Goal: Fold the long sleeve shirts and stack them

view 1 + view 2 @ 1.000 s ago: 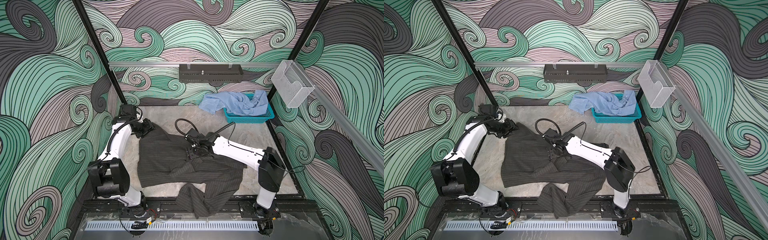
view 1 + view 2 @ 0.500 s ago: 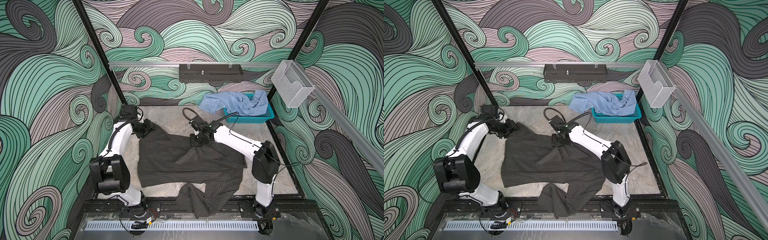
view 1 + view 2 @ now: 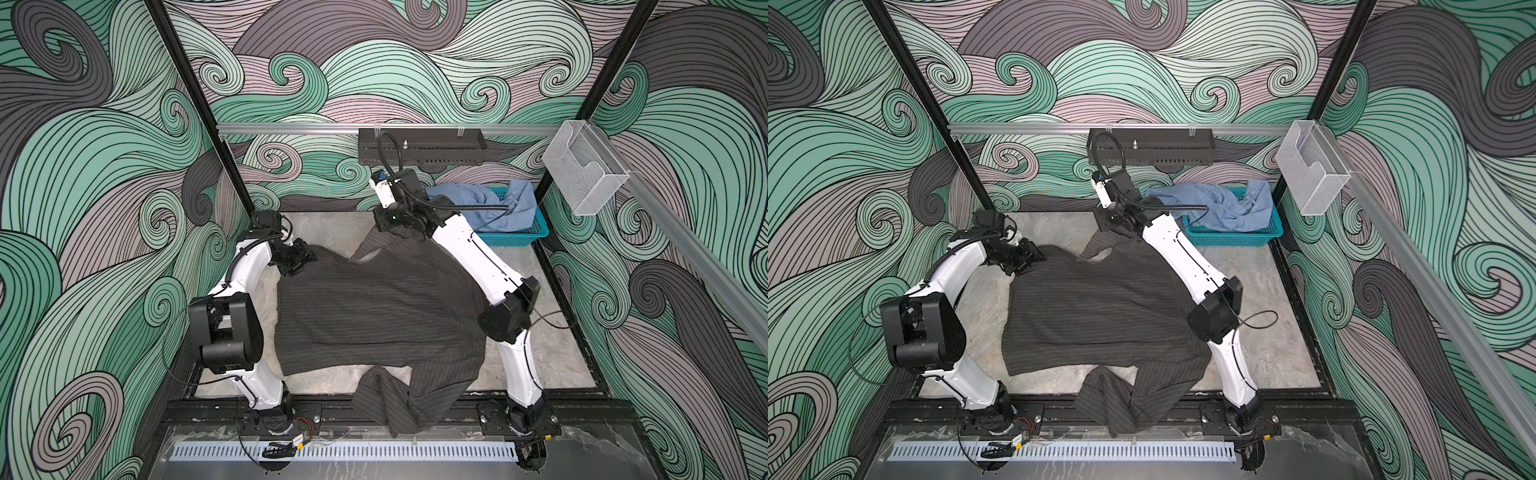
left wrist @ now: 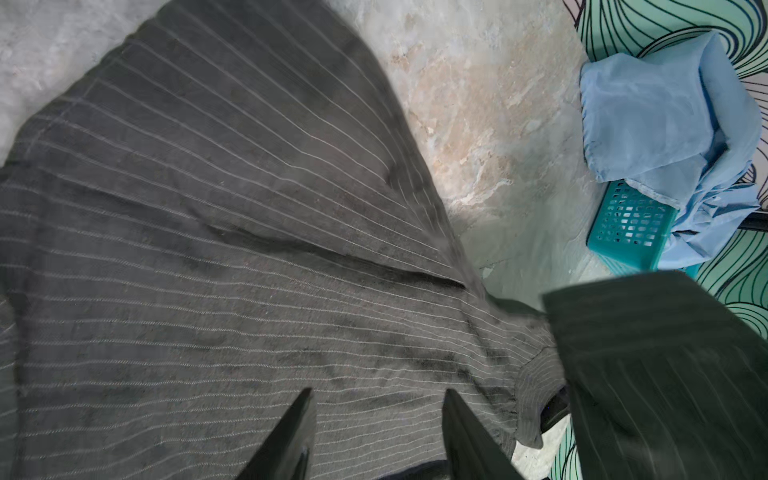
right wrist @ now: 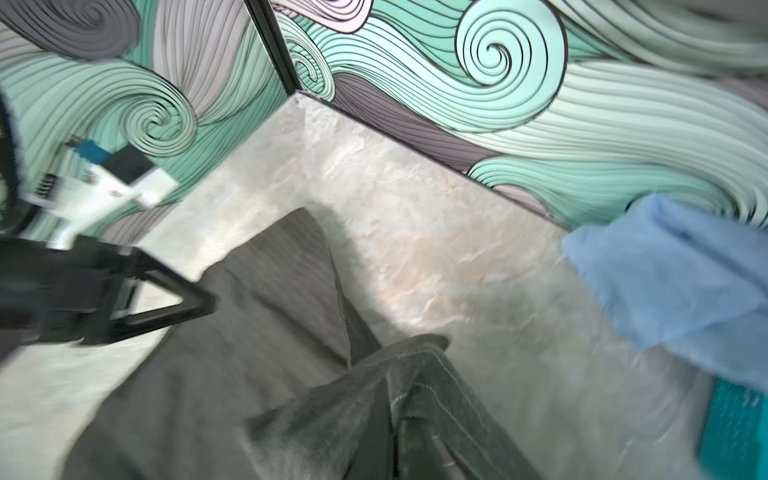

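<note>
Presently, nearest the front edge, one sleeve (image 3: 388, 409) of the grey pinstriped shirt (image 3: 374, 316) hangs crumpled over the base rail (image 3: 324, 413), unfolded. Mid-table (image 3: 540, 361), the shirt's body lies spread and roughly flat, with no fold yet made. At its far-left corner the left gripper (image 3: 300, 261) rests on the cloth, fingers (image 4: 291, 436) apart with flat fabric showing between them, apparently pinning rather than pinching. Farther back the right gripper (image 3: 392, 226), closed on a bunch of the shirt's far edge, holds it raised in a peak. Farthest, the light blue shirt (image 3: 490, 203) lies heaped in the teal basket (image 3: 524, 237). Judged progress: early, as both folds and the stack remain.
</note>
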